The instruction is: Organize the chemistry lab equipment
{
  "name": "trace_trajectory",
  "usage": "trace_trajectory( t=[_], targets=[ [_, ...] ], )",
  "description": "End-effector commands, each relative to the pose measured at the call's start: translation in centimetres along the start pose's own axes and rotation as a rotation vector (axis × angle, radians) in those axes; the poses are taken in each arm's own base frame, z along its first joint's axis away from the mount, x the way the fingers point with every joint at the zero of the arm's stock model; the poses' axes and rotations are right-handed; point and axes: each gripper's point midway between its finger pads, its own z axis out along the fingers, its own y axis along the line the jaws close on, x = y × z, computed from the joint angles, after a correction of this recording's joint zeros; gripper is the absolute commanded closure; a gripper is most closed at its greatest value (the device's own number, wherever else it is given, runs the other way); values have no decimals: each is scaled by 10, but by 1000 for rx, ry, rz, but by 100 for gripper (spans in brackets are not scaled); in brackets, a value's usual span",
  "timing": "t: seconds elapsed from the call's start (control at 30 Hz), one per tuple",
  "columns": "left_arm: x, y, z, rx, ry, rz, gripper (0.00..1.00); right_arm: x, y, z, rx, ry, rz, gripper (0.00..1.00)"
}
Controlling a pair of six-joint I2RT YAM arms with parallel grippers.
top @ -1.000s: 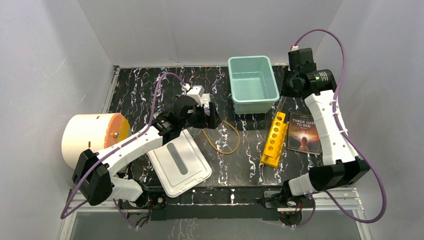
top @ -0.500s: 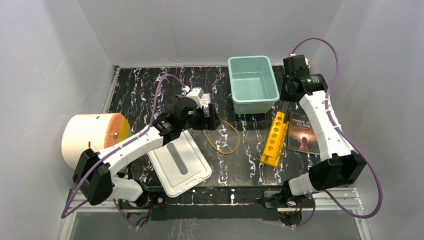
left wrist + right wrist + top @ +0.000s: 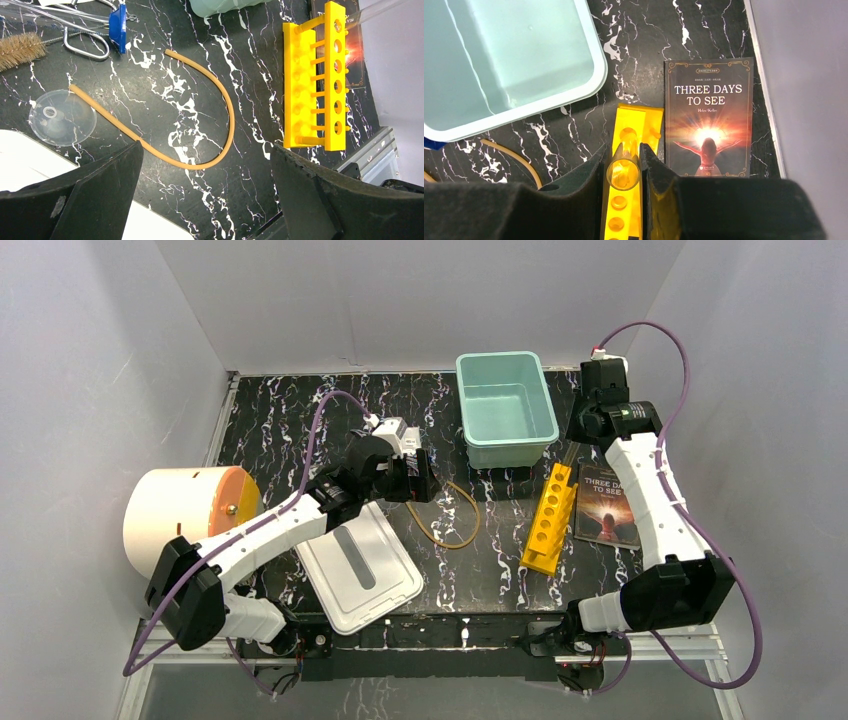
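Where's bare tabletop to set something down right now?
Two patches: the back-left corner, between the teal bin and the cream cylinder; and the near middle, bordered by the white lid, amber tubing and yellow rack. Crowded: by the left gripper, where brush, tongs and blue clip cluster.

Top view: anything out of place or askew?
A book lies right of the yellow rack, not lab gear. A cream cylinder lies on its side at the table's left edge. The rack sits diagonal to the teal bin. Nothing spilled or broken visible.
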Motion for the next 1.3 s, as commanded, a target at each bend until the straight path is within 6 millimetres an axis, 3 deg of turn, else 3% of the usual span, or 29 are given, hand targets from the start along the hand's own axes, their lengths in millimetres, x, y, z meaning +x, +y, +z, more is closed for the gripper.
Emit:
trace_trajectory(
  t=[0.0,0.37,0.77,1.27],
  targets=[
    [-5,3,-3,-9,-22,-10,2,-17,1,-9,-26,-77,37,77],
    [-1,5,-2,-10,-15,-18,2,4,-2,-3,-30,-74,28,76],
    [0,5,-3,-6,-20,-28,2,27,0,26,-24,-48,13,74],
    [-1,6,-6,-8,-28,-39,2,48,2,40,-34,-19,14,72]
  ],
)
